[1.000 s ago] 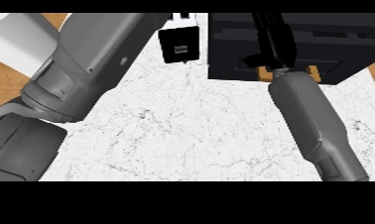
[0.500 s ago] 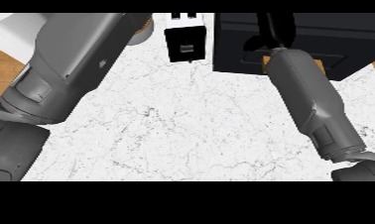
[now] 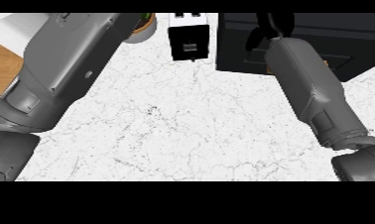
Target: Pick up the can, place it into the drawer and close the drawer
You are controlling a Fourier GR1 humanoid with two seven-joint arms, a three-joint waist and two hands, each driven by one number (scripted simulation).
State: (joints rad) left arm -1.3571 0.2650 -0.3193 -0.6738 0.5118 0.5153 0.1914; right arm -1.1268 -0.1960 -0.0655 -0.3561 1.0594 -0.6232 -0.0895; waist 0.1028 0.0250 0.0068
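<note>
White marble counter with fine grey veins and dark specks, smooth and flat. At the left, a thick left forearm of matte grey, rounded like a shell, running up to the top edge; left hand not to be seen. At the right, a slimmer grey right forearm, reaching up onto the drawer, a black boxy body with straight edges and a small wood-brown patch beside the arm. Right hand, black against that black front, so open or closed cannot be told. Between the two arms, a small upright box, white on top and black on its face. Just beside the left forearm, a round beige pot with some green on it, half hidden. The can not visible anywhere; its place cannot be told.
</note>
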